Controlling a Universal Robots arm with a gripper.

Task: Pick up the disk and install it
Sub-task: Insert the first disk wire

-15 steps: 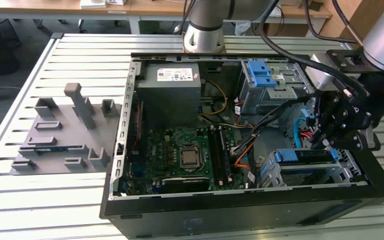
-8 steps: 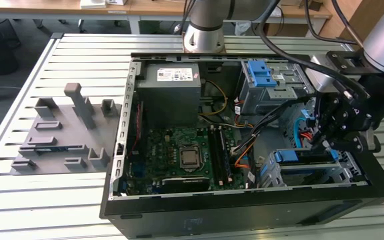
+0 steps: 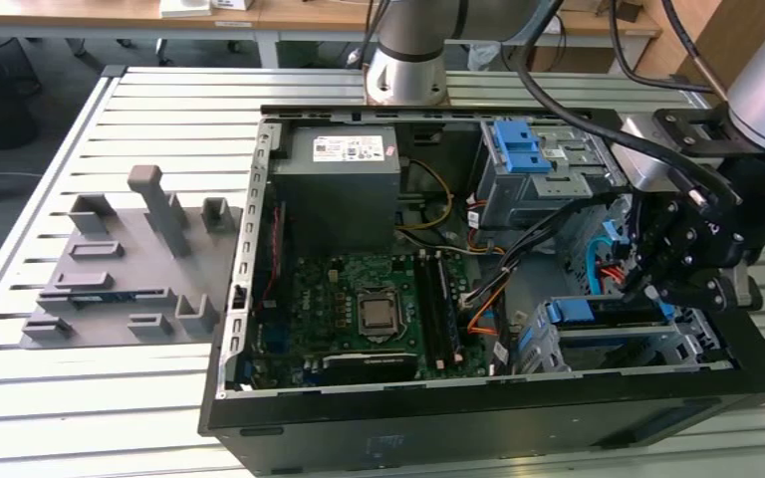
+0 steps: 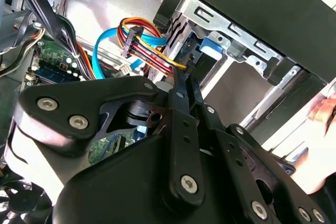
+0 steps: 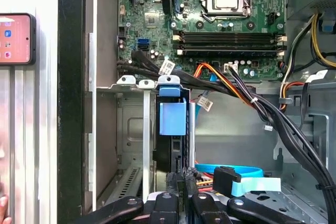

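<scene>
On the exterior view's left, a grey moulded fixture lies on the slatted table. To its right we find the open computer case lying on its side. Inside the case, the grey power supply occupies the far left corner, and the green motherboard with its processor lies nearer to the camera. Further right, at the far side, stands a metal cage with a blue latch, and bundled cables run from it across the case floor. At the near right corner is a second drive cage. The disk sits on edge in this cage, its blue rail uppermost. In the first wrist view the blue tab of the disk stands between the cage's metal uprights, with the dark body of the disk below it. The gripper hangs directly over this cage. In both wrist views the gripper is clenched, its fingertips drawn together on what seems to be the disk's edge. A blue data cable lies beside the fingers. In the first wrist view, a phone lies on the table outside the case wall.
</scene>
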